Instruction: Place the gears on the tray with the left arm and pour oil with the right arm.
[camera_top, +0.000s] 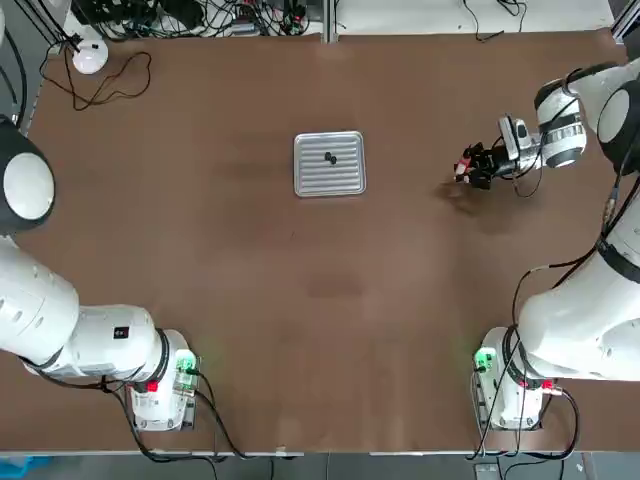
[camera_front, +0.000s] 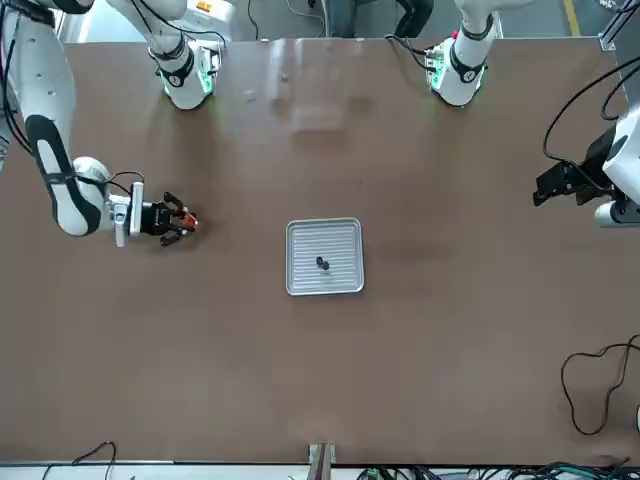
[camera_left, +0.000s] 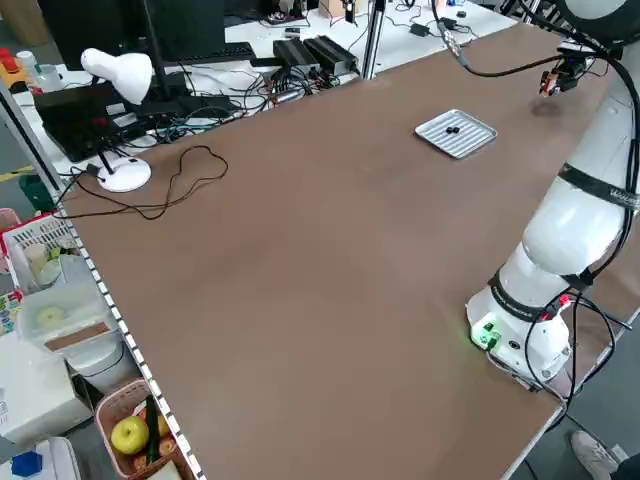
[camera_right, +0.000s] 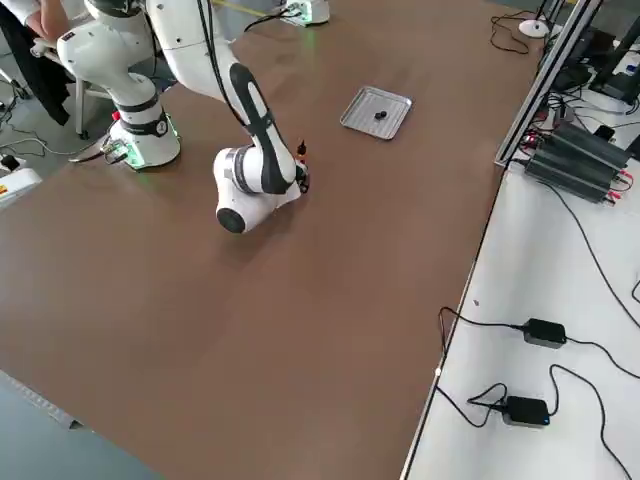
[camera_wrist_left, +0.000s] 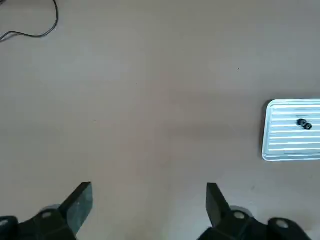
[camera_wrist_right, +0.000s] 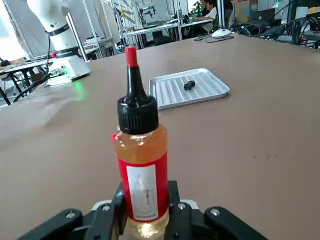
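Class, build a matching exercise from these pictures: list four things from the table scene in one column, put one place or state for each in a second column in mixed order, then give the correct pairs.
Things:
1. gears
2. oil bottle
3. left gripper
4. tray

Places or states:
A. open and empty, off to the side of the tray
B. lies flat near the middle of the table
C. held in the shut right gripper, off to one side of the tray
D. lie close together on the ribbed metal surface

Pairs: 1-D, 2-C, 3-A, 4-B
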